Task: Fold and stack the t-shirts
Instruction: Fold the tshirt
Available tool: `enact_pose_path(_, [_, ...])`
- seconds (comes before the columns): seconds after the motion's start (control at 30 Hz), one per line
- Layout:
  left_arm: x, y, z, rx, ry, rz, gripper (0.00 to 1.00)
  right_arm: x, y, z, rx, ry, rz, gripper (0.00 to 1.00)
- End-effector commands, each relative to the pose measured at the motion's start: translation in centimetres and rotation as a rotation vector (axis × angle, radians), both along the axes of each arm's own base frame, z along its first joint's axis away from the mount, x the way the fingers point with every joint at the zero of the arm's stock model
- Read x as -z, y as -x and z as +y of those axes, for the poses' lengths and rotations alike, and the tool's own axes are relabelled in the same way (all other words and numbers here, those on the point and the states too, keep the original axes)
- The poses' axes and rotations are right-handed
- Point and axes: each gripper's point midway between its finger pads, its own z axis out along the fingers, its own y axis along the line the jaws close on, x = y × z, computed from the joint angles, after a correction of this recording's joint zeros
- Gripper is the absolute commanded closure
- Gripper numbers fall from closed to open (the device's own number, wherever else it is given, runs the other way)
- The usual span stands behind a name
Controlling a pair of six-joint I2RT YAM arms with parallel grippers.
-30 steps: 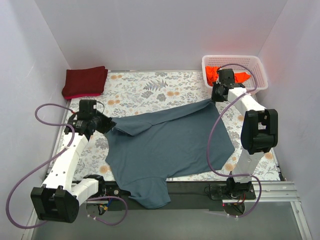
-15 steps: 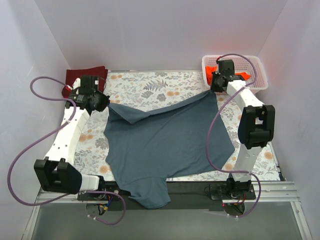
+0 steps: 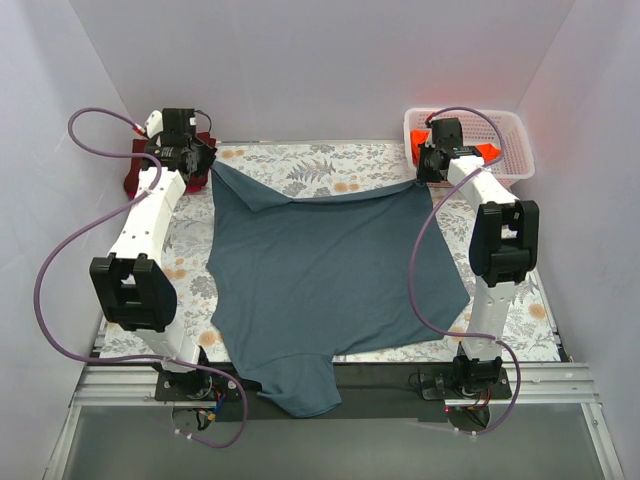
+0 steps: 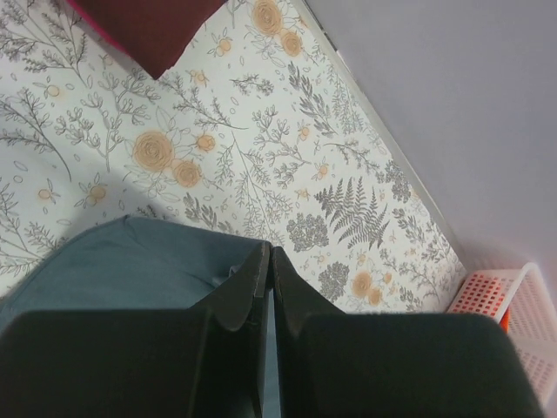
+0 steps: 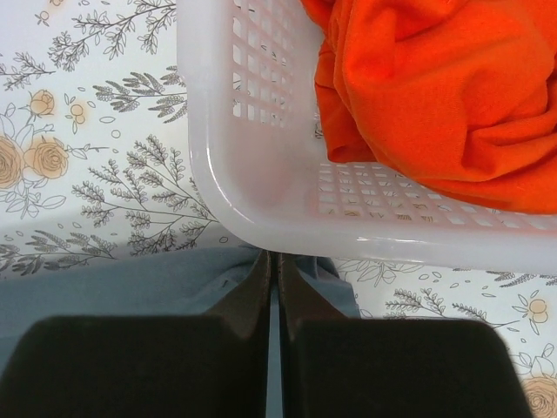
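A slate blue-grey t-shirt [image 3: 330, 270] lies spread over the flowered table, one sleeve hanging off the near edge. My left gripper [image 3: 203, 164] is shut on its far left corner [image 4: 130, 261], next to the folded dark maroon t-shirt [image 3: 135, 172], which also shows at the top of the left wrist view [image 4: 157, 26]. At the far right corner of the same shirt [image 5: 130, 283], my right gripper [image 3: 424, 175] is shut on the cloth, close against the basket's wall. A bright orange t-shirt [image 5: 435, 87] lies bunched in that basket.
The white lattice basket [image 3: 520, 135] stands at the far right corner; its rim [image 5: 261, 187] is just ahead of my right fingers. Pale walls close in the back and both sides. A black strip runs along the table's near edge [image 3: 390, 375].
Both grippers have carried the shirt's far edge toward the back of the table, the left one much farther, from mid-left up beside the maroon shirt. That edge is now held up off the table, sagging between them.
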Motion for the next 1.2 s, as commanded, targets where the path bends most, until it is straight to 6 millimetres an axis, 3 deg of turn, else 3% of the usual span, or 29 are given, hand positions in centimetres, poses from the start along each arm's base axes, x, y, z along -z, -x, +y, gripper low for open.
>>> enact_pose_path(0.0, [-3.3, -0.8, 1.2, -0.012, -0.051, -0.082, 1.00, -2.2, -1.4, -0.2, -0.021, 0.010, -0.068, 0.99])
enact_pose_path(0.2, [-3.8, 1.4, 1.7, -0.018, -0.051, -0.071, 1.00, -3.1, -0.3, 0.0, -0.041, 0.003, -0.067, 0.99])
enact_pose_path(0.37, [-4.5, 5.3, 1.7, -0.059, -0.002, -0.058, 1.00, -3.4, 1.4, -0.1, -0.045, 0.004, -0.035, 0.99])
enact_pose_path(0.4, [-3.5, 6.2, 1.7, -0.067, 0.010, -0.034, 1.00, -4.0, 1.8, -0.3, -0.044, 0.006, -0.041, 0.99])
enact_pose_path(0.47, [-4.2, 8.1, 1.7, -0.078, 0.028, -0.058, 1.00, -3.2, 3.1, -0.6, -0.034, 0.014, -0.013, 0.99])
enact_pose_path(0.73, [1.0, 15.5, 0.3, -0.096, 0.157, 0.042, 1.00, -1.7, 7.2, -1.4, -0.001, 0.019, 0.049, 0.99])
enact_pose_path(0.77, [2.9, 16.5, 0.1, -0.102, 0.176, 0.086, 1.00, -1.2, 7.7, -1.5, 0.002, 0.022, 0.062, 0.99])
enact_pose_path(0.87, [5.7, 19.1, -0.3, -0.113, 0.208, 0.164, 1.00, -1.1, 8.6, -1.6, 0.007, 0.021, 0.069, 0.99])
enact_pose_path(1.17, [9.7, 22.7, -1.6, -0.102, 0.260, 0.274, 1.00, 1.6, 11.0, -2.6, 0.049, 0.035, 0.147, 0.99])
